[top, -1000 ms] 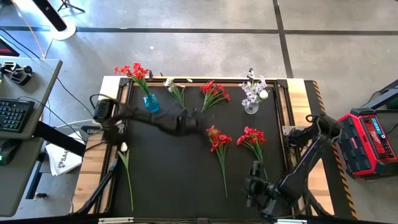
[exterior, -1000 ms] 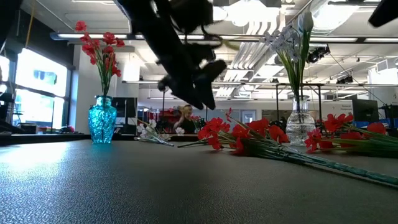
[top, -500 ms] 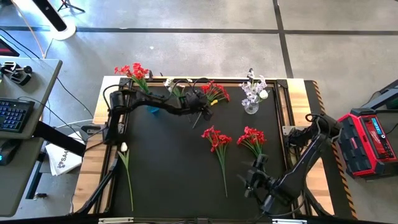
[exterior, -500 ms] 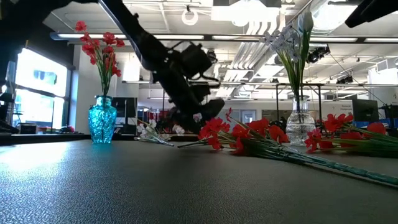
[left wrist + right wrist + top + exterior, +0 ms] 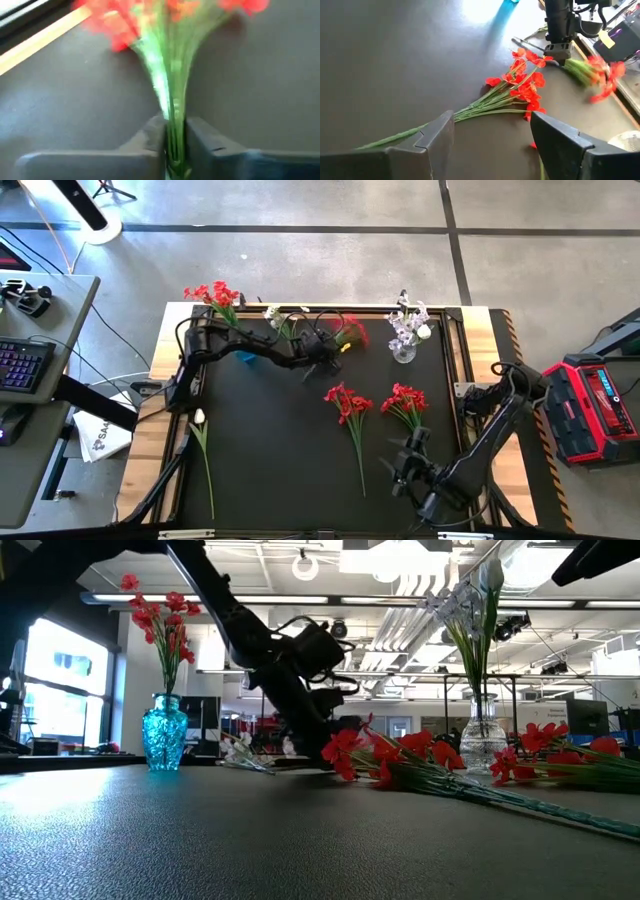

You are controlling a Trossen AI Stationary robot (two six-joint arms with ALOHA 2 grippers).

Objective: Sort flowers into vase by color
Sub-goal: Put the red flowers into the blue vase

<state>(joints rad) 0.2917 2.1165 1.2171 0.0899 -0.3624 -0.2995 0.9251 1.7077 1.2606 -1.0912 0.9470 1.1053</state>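
Left gripper [image 5: 175, 131] newly clamped on red sprig [image 5: 167, 75] stems, blossoms ahead of fingers, near table's far edge: pick secured, blue vase [image 5: 243, 346] delivery pending. Right gripper [image 5: 492, 132] wide, empty.

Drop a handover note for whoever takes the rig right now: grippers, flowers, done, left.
Left gripper: shut on a red sprig at the far edge of the mat.
Right gripper: open, empty, waiting at the near right.
Done: red flowers stand in the blue vase, pale ones in the clear vase.
Left: two red sprigs lie mid-mat, a white sprig at the far edge, a white flower near the left edge.
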